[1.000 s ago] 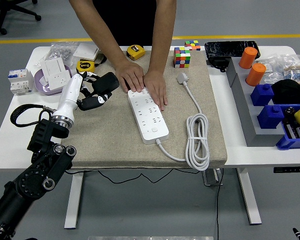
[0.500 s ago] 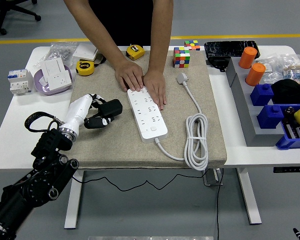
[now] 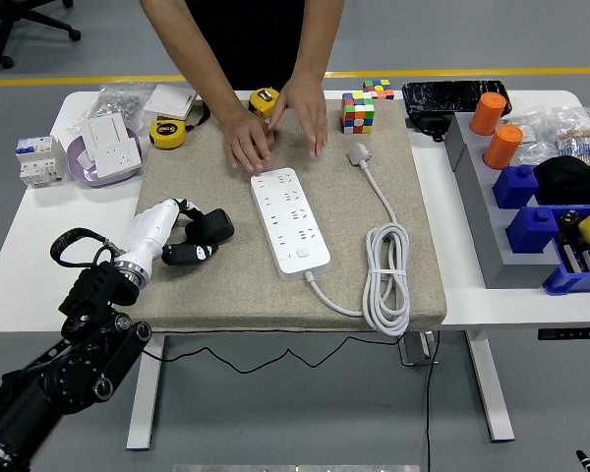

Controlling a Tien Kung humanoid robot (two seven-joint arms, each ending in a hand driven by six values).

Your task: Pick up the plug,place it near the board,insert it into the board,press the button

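Covering most of the white table point(image 3: 20, 295) is a beige mat point(image 3: 226, 285), with the white power board point(image 3: 291, 222) lying along its middle and its cord point(image 3: 387, 285) coiled to the right. Behind the board, a person's hands point(image 3: 275, 128) hover just clear of it. Left of the board, the left hand point(image 3: 182, 236) grips the black plug point(image 3: 208, 227) low over the mat.
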